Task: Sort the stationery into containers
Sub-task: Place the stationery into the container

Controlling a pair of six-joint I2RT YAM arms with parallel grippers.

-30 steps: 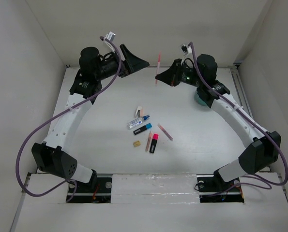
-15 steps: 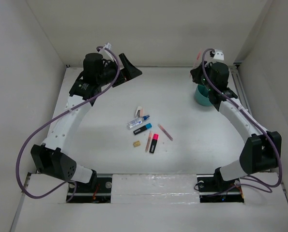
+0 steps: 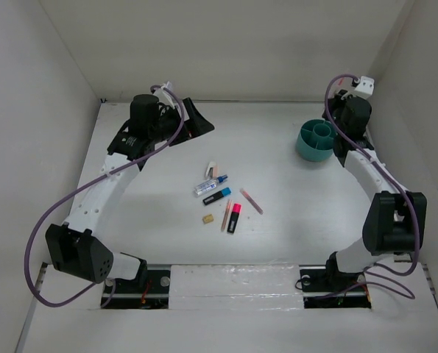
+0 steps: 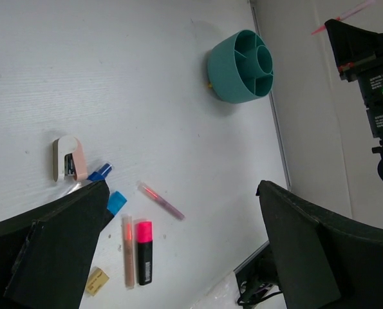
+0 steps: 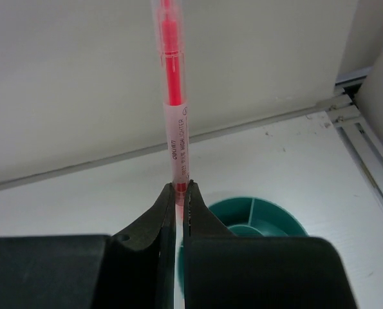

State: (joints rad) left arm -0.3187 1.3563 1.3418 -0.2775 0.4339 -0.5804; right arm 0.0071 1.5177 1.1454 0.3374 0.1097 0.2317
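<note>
Trouble, if it comes, would start with the grip. The right gripper has its jaws pinched almost together on the pink pen, and they catch it near one end, so most of the barrel juts out past the fingertips. We judge that a thin, smooth barrel held like this could pivot or slide, and then enter the teal cup at a slant. The cup has inner dividers; a tip landing on a divider or on the rim could tip the pen back out onto the table. The cup looks light and sits close to the rail at the table's right edge, so a low approach by the gripper might nudge or overturn it.

The pen is translucent with a bright pink core and small print on its side. It is in the air, near the cup at the far right, and we cannot tell whether it is over the opening.

The left gripper holds nothing and hangs with jaws spread wide over the far left of the table — well apart from the items in the middle: white and pink stapler, clear tube, two highlighters, two more pens and tan block.
</note>
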